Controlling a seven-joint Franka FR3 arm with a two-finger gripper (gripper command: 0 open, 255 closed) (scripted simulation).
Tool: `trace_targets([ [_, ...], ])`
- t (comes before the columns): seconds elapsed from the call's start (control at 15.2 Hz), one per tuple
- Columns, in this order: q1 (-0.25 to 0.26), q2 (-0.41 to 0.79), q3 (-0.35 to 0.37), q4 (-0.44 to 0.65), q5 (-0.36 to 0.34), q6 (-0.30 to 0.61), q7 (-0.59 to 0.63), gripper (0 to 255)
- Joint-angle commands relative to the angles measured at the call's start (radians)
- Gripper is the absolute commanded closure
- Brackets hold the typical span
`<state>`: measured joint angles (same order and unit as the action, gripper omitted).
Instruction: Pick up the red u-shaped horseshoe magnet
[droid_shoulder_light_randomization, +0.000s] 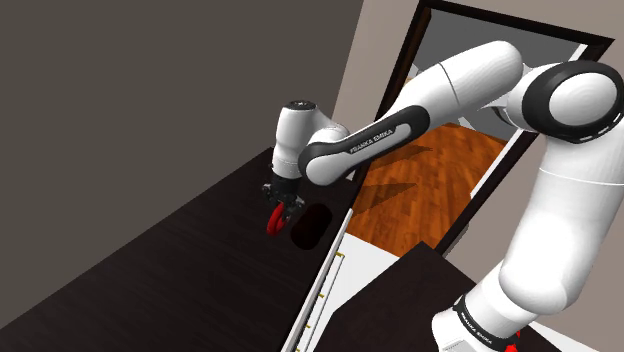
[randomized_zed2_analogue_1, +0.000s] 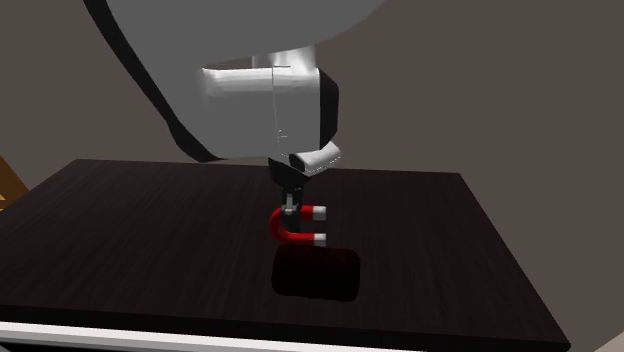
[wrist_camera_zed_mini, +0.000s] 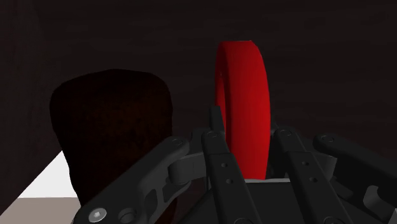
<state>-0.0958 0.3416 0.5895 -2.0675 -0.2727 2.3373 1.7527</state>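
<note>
The black gripper is closed on the red horseshoe magnet. It holds the magnet at its curved end, just behind the dark maroon block as the second exterior view looks at them. The U is turned on its side there, with 1 arm above the other. Its 2 silver-tipped poles point toward the second exterior view's right. From this angle I cannot tell whether the lower arm touches the black tabletop or hangs clear of it.

In the shoulder view the gripper comes straight down. The magnet hangs from it just beside the block, on the side away from the doorway with its orange wooden floor. The block lies on the table near the edge that faces the doorway.

In the wrist view the magnet shows edge-on as a tall red band. The 2 fingers press its flat sides, and the block sits close beside it as a rounded dark mass. The white arm stretches over toward the block from the doorway side.
</note>
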Motion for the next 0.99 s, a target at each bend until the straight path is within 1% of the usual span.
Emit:
trace_targets([
  [0.0, -0.006, -0.016, 0.008, 0.005, 0.015, -0.019, -0.009, 255],
  [0.79, -0.036, -0.120, 0.044, 0.055, 0.103, -0.151, -0.069, 255],
  [0.92, -0.036, -0.121, 0.045, 0.056, 0.104, -0.153, -0.070, 255],
])
